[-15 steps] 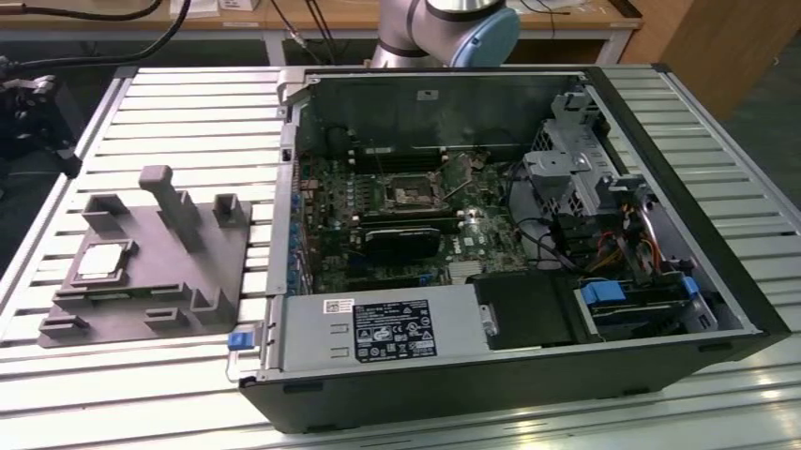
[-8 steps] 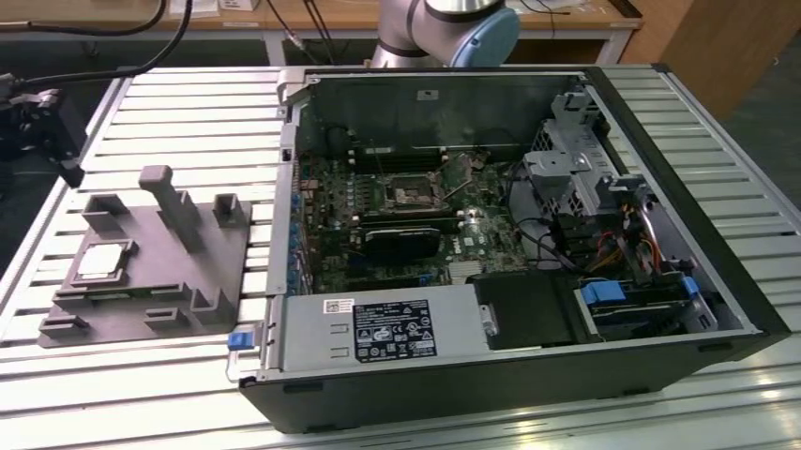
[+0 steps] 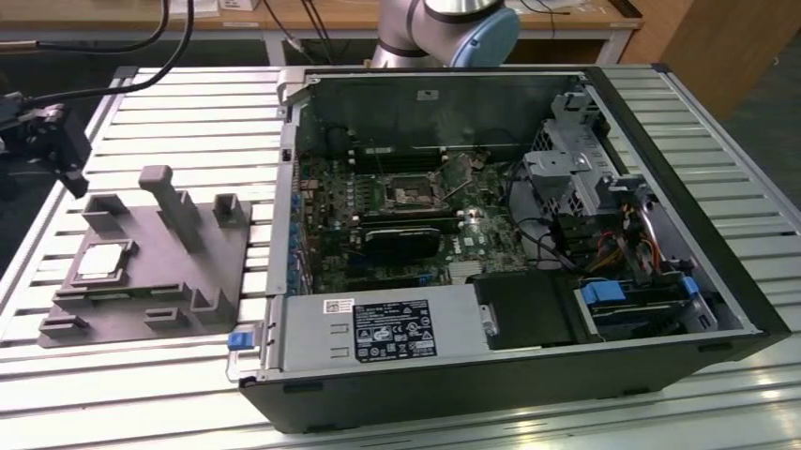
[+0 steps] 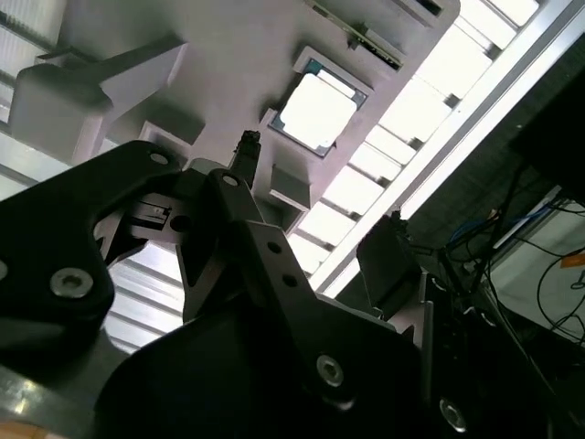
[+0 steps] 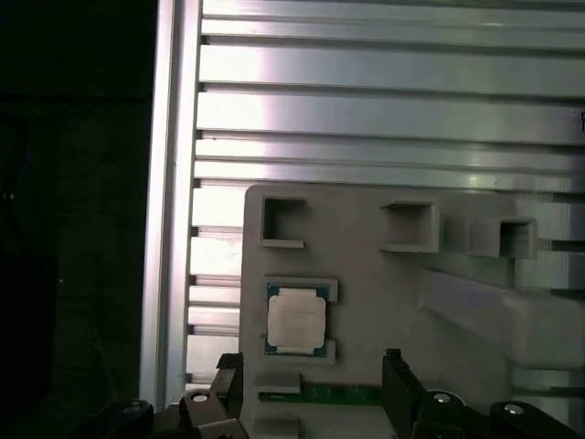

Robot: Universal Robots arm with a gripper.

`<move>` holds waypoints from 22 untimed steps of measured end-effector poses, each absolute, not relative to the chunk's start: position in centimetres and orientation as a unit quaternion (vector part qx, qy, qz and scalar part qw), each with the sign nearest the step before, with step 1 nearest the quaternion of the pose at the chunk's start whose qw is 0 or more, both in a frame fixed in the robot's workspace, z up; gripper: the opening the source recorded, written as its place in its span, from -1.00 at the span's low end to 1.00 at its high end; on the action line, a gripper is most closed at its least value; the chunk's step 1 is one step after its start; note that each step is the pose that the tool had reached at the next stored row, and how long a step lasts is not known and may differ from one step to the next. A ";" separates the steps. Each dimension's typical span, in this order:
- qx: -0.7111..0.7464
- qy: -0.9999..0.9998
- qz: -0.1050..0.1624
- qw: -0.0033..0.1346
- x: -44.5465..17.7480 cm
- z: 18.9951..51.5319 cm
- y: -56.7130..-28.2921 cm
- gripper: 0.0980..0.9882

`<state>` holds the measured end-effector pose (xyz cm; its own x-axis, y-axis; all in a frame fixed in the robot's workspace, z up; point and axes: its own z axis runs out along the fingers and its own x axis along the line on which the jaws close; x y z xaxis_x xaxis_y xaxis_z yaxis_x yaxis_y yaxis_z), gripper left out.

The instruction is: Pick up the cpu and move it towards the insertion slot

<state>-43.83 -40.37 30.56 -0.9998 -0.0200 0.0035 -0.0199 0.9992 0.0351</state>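
The cpu (image 3: pixel 103 263) lies flat in a recess of the grey fixture plate (image 3: pixel 138 305), on the exterior view's left. Both wrist views show its pale metal face, cpu (image 5: pixel 296 320) and cpu (image 4: pixel 317 110). My gripper (image 3: pixel 56 150) hangs above the table's edge, beyond the fixture and apart from the chip. In the first wrist view the gripper (image 5: pixel 311 370) is open, with one dark fingertip (image 5: pixel 395 366) on each side and nothing held between them. The insertion slot (image 3: pixel 411 192) sits on the motherboard inside the case, a shiny frame with a dark centre.
An open computer case (image 3: pixel 701 281) fills the exterior view's middle and right, with a labelled power supply (image 3: pixel 375 330) and a long black card (image 3: pixel 400 239) inside. Upright grey posts (image 3: pixel 169 202) rise from the fixture. The slotted aluminium table (image 3: pixel 175 122) ends just past the gripper.
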 end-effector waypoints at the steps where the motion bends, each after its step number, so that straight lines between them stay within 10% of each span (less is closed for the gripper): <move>1: 0.010 -1.000 -0.018 0.002 -43.9 30.4 -40.4 0.37; 22: 0.010 -1.000 -0.017 0.002 -44.4 26.6 -40.6 0.37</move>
<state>-44.41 -40.61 26.55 -0.9998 -0.0201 0.0036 -0.0199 0.9992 0.0348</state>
